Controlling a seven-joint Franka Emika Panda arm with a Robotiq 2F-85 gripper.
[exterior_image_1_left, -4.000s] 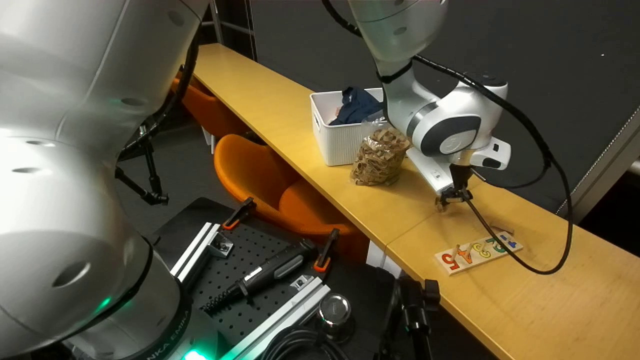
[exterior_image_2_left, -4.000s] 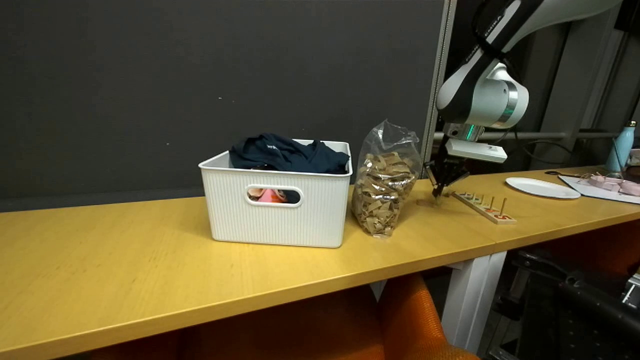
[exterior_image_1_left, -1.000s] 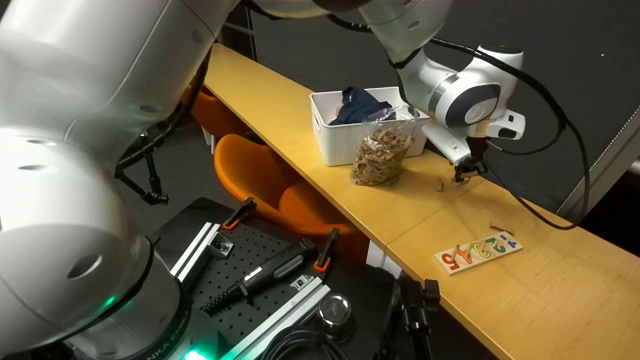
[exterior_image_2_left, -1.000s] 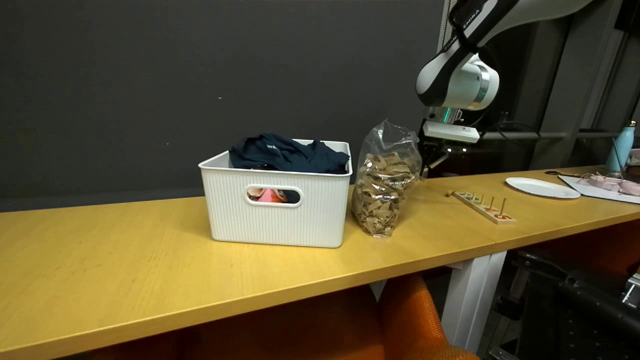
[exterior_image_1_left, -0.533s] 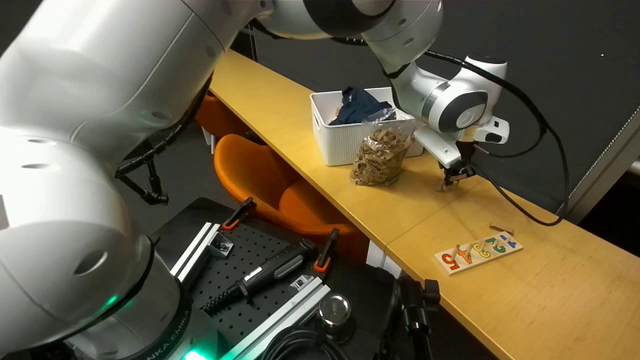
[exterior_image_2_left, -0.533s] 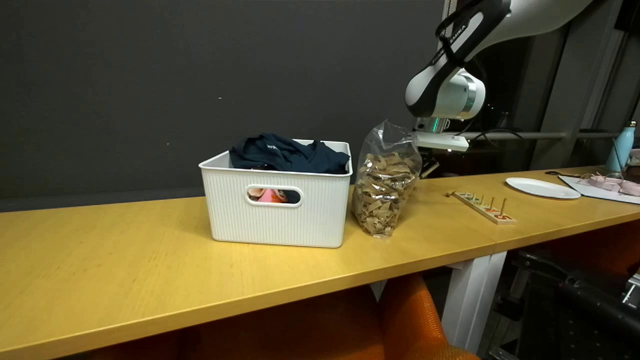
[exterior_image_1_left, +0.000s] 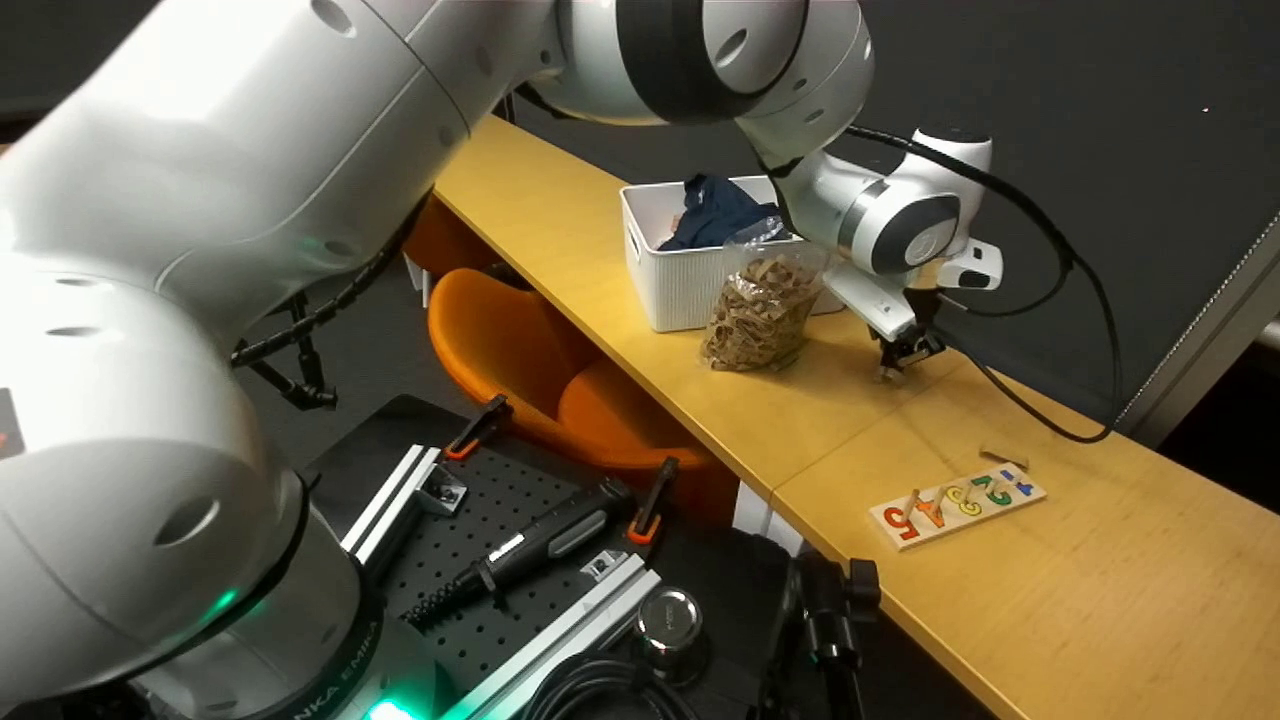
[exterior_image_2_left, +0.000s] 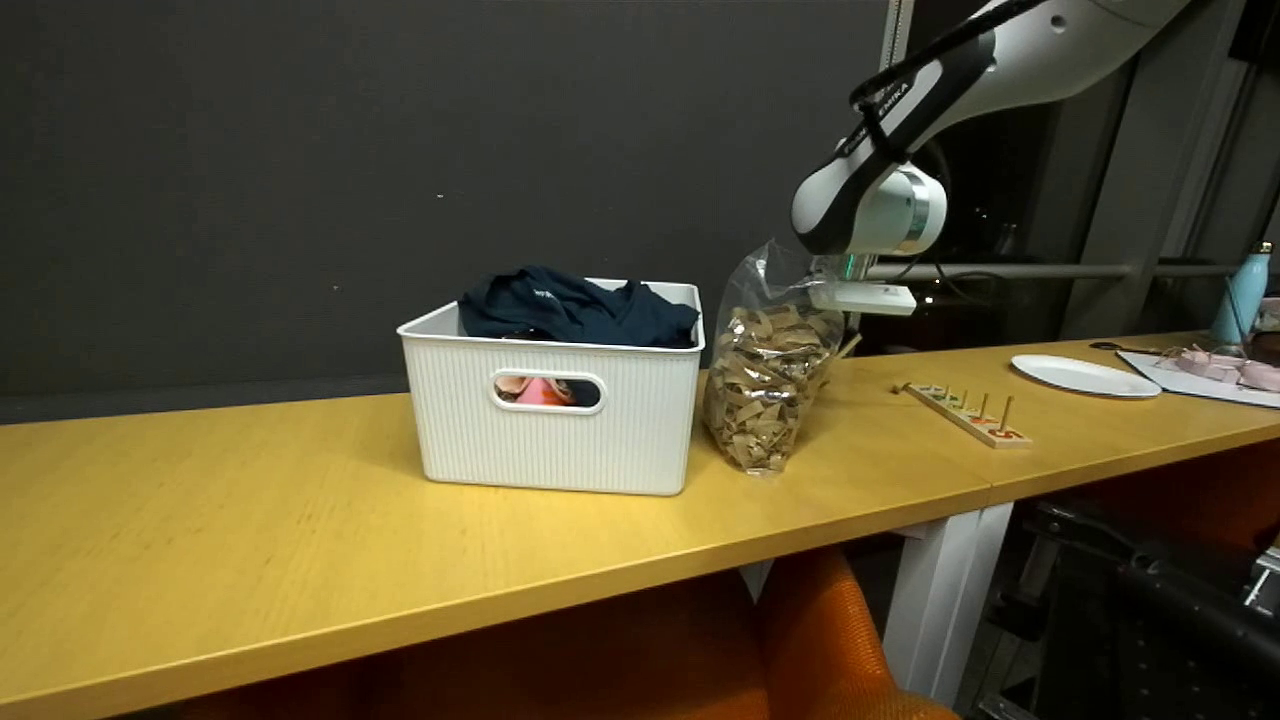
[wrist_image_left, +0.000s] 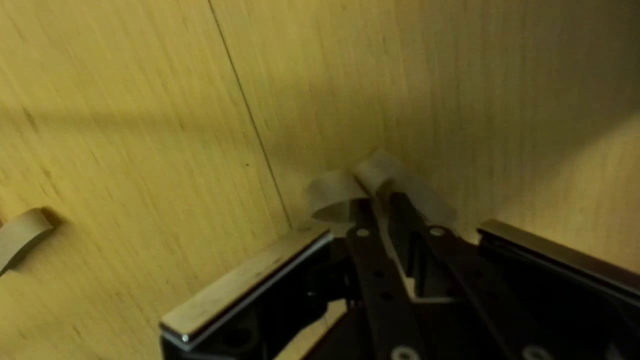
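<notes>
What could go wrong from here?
Closing could pinch or skid the curled brown strips lying right at the jaws, which are nearly together.
The jaws sit low over the table, so going lower may press into it.
The cable loops down on the same side as the pegged number board; a swing that way might snag it.

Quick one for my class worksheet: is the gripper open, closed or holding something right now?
Gripper: jaws nearly together at curled paper strips; whether slightly open or closed on one cannot be told.
</notes>
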